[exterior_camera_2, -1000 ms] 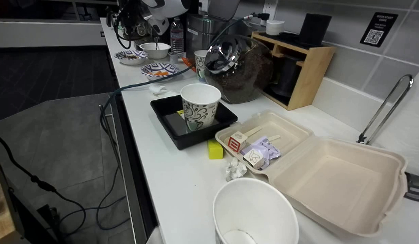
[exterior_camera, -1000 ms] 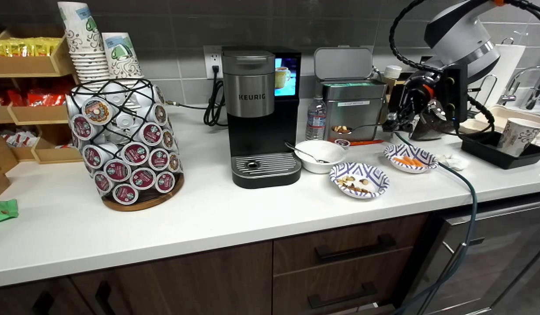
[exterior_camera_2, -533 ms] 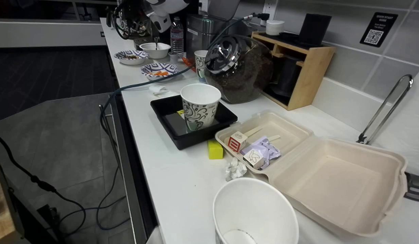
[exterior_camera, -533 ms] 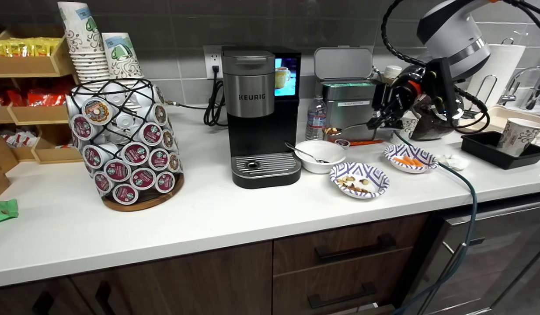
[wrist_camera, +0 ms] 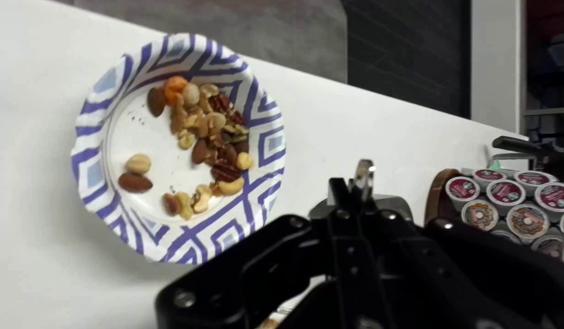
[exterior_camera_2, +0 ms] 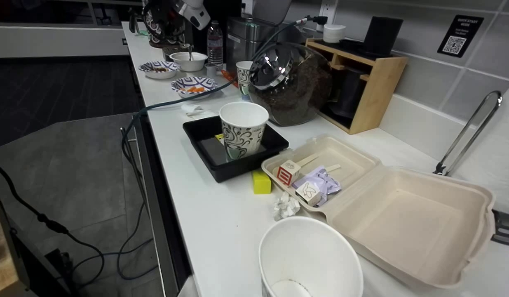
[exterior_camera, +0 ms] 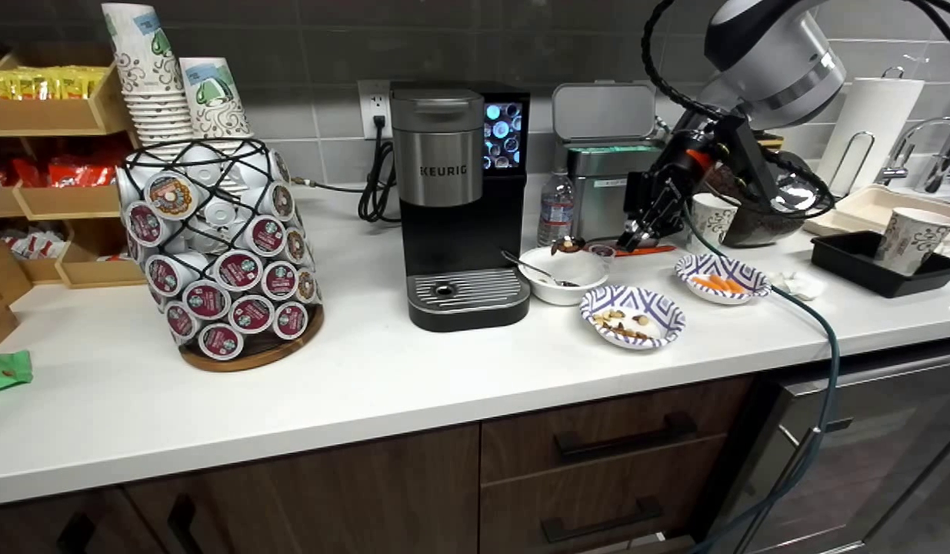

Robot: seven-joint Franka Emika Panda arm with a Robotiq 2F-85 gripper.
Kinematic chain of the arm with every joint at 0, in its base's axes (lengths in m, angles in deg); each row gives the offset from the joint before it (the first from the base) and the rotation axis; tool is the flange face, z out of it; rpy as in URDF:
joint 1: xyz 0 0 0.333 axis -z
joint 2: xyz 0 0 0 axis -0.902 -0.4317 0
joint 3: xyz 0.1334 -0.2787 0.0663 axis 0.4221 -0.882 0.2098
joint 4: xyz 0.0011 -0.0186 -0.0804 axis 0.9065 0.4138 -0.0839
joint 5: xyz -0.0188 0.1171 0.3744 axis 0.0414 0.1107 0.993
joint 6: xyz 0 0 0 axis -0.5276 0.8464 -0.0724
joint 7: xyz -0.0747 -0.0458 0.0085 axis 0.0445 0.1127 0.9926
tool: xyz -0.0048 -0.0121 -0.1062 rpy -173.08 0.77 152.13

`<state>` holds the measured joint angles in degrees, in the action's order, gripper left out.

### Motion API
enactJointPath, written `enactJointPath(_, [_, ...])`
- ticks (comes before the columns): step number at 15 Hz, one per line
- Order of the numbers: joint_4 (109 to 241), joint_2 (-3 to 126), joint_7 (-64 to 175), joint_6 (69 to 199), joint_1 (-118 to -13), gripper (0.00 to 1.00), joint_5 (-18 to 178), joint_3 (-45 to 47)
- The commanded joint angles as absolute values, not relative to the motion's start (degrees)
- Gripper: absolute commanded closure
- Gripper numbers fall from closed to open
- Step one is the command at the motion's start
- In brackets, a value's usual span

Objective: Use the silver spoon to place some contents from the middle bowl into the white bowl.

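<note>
My gripper (exterior_camera: 632, 237) is shut on a silver spoon (exterior_camera: 568, 244). The spoon's bowl tilts at the back rim of the white bowl, with some nuts visible in it. The white bowl (exterior_camera: 548, 291) is plain and holds another spoon. It also shows in an exterior view (exterior_camera_2: 188, 64); in the wrist view the gripper largely hides what is below it. The middle bowl (exterior_camera: 665, 309), with a blue-and-white rim, stands in front of the gripper. In the wrist view mixed nuts (wrist_camera: 204, 130) lie in it, and a metal end of the spoon (wrist_camera: 365, 176) sticks out past the fingertips.
The coffee maker (exterior_camera: 440, 231) stands beside the white bowl. A water bottle (exterior_camera: 556, 209) and a metal bin (exterior_camera: 601, 204) are behind it. A patterned bowl with carrots (exterior_camera: 717, 283) is to one side, with a cable (exterior_camera: 809, 308) beside it. A pod rack (wrist_camera: 505, 192) shows in the wrist view.
In an exterior view the gripper and spoon have moved left and lower, toward the white bowl. The wrist has turned, and the spoon now looks more tilted. The bowls have not moved.
</note>
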<state>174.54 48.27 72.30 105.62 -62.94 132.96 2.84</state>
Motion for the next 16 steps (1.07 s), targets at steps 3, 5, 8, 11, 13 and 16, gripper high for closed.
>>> enactJointPath(3, [180.5, 54.1, 70.4, 120.8, -66.0, 0.99, 120.8, 3.2])
enactJointPath(5, [182.9, 55.8, 69.7, 125.3, -66.3, 0.99, 116.9, 3.9])
enactJointPath(8, [186.0, 58.2, 67.9, 124.1, -65.1, 0.99, 114.5, 5.8])
enactJointPath(11, [187.0, 59.7, 68.6, 115.6, -62.4, 0.99, 117.4, 7.2])
enactJointPath(13, [187.8, 60.9, 70.0, 110.8, -60.3, 0.99, 121.0, 7.3])
enactJointPath(16, [188.3, 62.2, 69.7, 100.8, -57.4, 0.99, 124.8, 5.7])
